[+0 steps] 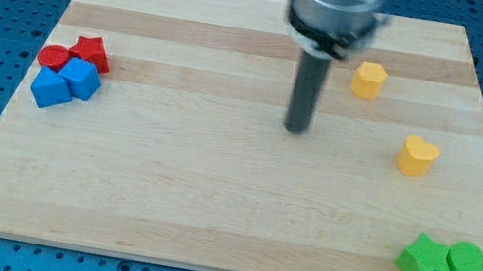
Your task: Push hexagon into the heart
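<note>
A yellow hexagon block (pixel 368 79) lies near the view's top right on the wooden board (pixel 210 200). A yellow heart block (pixel 417 156) lies below and to the right of it, with a gap between the two. My tip (pixel 297 128) rests on the board near the middle, to the left of both yellow blocks and a little below the hexagon's level. It touches no block.
At the view's left sits a cluster: a red round block (pixel 54 57), a red star (pixel 92 52), a blue block (pixel 81 78) and a blue cube (pixel 51 89). At the bottom right are a green star (pixel 423 259) and a green cylinder (pixel 466 263).
</note>
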Action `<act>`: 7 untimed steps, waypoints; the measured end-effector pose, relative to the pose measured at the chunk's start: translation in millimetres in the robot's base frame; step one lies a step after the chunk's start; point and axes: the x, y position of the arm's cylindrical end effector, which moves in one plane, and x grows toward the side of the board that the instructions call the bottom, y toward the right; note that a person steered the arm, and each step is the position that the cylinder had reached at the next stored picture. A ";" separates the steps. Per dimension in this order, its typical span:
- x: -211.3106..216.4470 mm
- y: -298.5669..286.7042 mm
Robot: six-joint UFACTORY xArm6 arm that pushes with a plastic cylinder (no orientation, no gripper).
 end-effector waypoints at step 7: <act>-24.5 136.0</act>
